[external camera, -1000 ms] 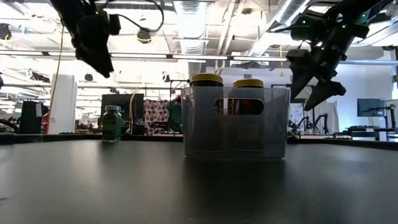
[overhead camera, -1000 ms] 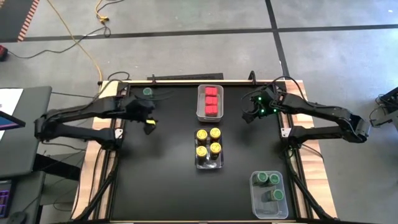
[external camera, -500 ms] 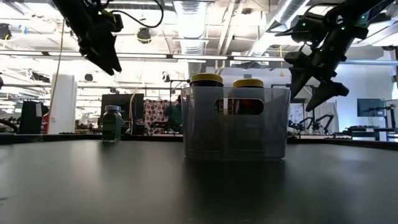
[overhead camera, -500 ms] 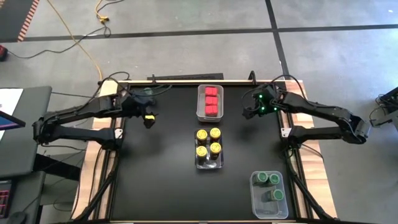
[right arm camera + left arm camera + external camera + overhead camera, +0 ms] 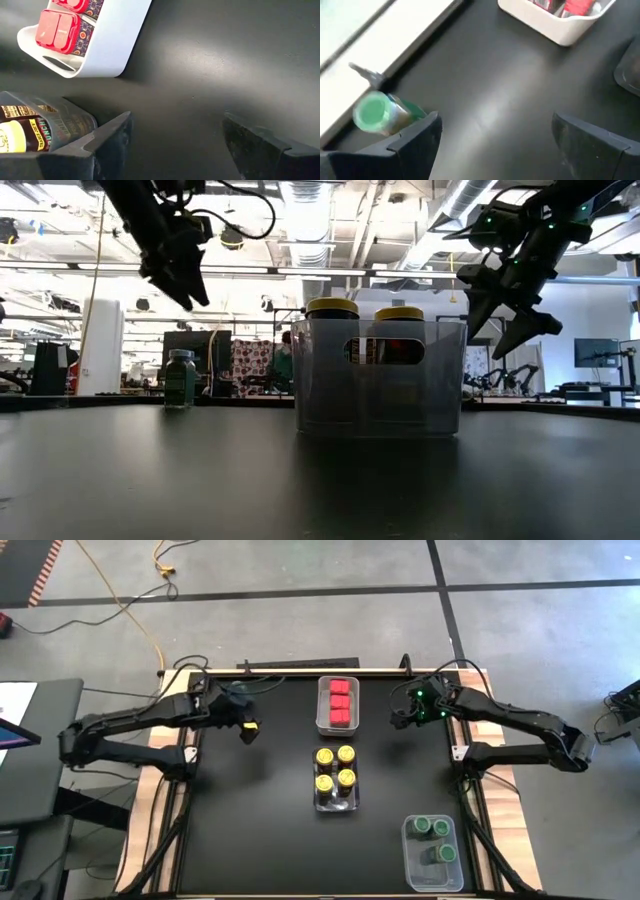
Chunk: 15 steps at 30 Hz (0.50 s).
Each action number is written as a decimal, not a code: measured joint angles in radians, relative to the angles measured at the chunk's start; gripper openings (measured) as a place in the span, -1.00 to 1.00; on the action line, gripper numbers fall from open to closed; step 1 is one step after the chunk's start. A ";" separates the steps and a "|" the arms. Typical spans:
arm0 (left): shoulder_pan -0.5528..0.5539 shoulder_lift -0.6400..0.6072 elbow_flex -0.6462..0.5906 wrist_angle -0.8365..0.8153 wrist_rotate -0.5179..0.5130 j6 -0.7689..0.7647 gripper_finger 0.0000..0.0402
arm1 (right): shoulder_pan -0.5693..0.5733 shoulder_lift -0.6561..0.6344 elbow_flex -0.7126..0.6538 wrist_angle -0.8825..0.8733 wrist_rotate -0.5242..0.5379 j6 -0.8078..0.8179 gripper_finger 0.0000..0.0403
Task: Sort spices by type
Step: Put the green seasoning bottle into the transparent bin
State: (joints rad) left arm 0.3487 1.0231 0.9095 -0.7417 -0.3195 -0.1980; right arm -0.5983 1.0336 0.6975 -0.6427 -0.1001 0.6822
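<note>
One green-lidded spice jar (image 5: pixel 377 112) (image 5: pixel 180 378) stands upright on its base near the table's far left edge. My left gripper (image 5: pixel 247 728) (image 5: pixel 495 145) hovers open above the table, just right of that jar, with nothing between its fingers. My right gripper (image 5: pixel 400 718) (image 5: pixel 177 140) hangs open above the table, right of the white bin (image 5: pixel 322 725) holding red square-topped spices (image 5: pixel 339 703). Yellow-lidded jars (image 5: pixel 335 768) stand in a clear bin (image 5: pixel 380 405) at the table's middle. Green-lidded jars (image 5: pixel 432 830) sit in a clear bin (image 5: pixel 410 865) at the near right.
A pale strip (image 5: pixel 395 45) runs along the table's far edge behind the lone green jar. Bare black tabletop (image 5: pixel 250 820) lies between the bins and toward the near left. The room beyond the table shows in the low view.
My left gripper has opened and has gone a little toward the table's far edge, staying above the table. My right gripper has kept its place and rolled slightly about its own axis. No spice has moved.
</note>
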 joint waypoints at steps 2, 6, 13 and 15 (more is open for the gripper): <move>0.029 0.024 0.042 0.000 0.000 0.048 0.79 | 0.000 0.000 0.000 0.000 0.000 0.004 0.62; 0.132 0.096 0.182 -0.019 0.008 0.081 0.79 | 0.000 0.000 0.000 0.000 0.000 0.010 0.62; 0.324 0.324 0.488 -0.160 0.121 0.285 0.79 | 0.000 0.000 0.000 0.000 0.001 -0.005 0.62; 0.353 0.403 0.571 -0.212 0.130 0.373 0.79 | 0.000 0.000 0.000 -0.001 0.001 -0.015 0.62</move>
State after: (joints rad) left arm 0.7013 1.4257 1.4800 -0.9542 -0.1899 0.1752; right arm -0.5983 1.0336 0.6975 -0.6433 -0.0994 0.6674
